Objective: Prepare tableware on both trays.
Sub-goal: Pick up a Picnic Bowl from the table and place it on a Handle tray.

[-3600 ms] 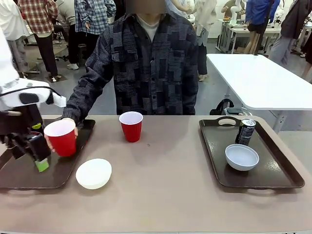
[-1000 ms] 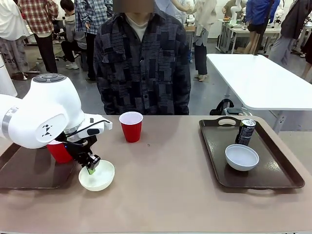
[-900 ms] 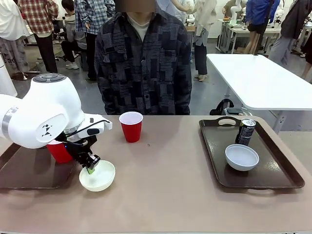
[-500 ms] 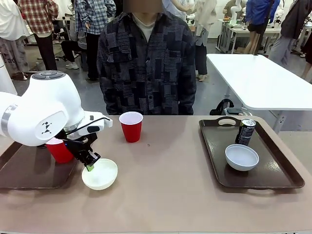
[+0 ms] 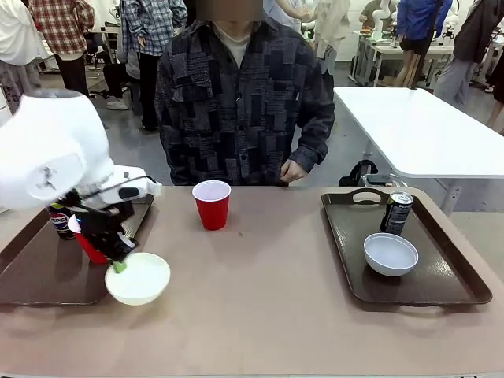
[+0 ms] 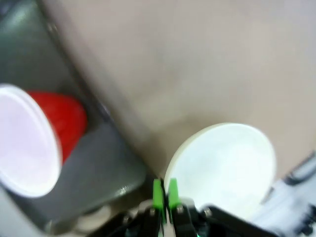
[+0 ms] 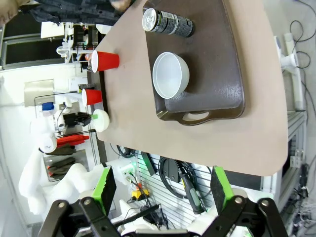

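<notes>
At lower left, left gripper (image 5: 118, 266) is gripping the white bowl (image 5: 138, 278) by its rim beside the left tray (image 5: 31, 277), right gripper (image 7: 161, 186) is hanging open, and a red cup (image 5: 212, 204) is waiting untrayed on the tabletop (image 5: 260, 307).

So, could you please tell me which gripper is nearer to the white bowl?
Left. The left gripper grips the white bowl's rim; the right gripper hovers high above the table.

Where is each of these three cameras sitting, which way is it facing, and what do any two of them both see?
Front view: sits between the arms, faces the person across the table; left arm's jaws pinch the white bowl.
Left wrist view: looks down along shut jaws at the white bowl's rim beside the left tray.
Right wrist view: high up, looks down between open jaws at the right tray.
Shared: all three show the white bowl.
</notes>
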Motion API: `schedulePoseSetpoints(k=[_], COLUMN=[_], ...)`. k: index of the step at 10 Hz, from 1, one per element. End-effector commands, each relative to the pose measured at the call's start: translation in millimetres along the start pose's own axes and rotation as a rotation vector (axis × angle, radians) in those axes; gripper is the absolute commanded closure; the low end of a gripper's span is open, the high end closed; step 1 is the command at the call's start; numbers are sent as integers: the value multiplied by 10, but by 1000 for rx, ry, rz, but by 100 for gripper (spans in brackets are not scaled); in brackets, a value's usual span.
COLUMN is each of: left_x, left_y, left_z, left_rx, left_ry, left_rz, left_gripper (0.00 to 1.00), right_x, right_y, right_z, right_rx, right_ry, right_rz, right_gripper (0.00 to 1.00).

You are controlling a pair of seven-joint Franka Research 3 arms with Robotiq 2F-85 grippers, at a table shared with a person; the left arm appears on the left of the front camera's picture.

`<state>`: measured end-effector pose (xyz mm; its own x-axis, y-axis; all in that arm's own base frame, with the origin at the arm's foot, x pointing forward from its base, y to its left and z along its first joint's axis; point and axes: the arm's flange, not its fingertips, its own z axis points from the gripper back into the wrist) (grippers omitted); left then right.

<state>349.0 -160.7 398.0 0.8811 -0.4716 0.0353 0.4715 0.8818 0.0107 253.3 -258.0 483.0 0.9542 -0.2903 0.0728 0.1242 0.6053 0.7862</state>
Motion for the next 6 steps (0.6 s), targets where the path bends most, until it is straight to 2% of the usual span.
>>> schedulePoseSetpoints(k=[1, 3, 6], left_x=[-509, -699, -668], left_y=[289, 604, 1239], left_z=[442, 575, 512], left_rx=[10, 16, -1], left_ry=[-1, -36, -89], left_rz=[6, 48, 242], left_gripper=[100, 100, 100], right_x=[-21, -21, -21], right_y=[-17, -17, -17], right_z=[12, 12, 12], right_rx=[2, 2, 2], right_ry=[4, 4, 4], right_rz=[19, 19, 19], right_gripper=[0, 0, 0])
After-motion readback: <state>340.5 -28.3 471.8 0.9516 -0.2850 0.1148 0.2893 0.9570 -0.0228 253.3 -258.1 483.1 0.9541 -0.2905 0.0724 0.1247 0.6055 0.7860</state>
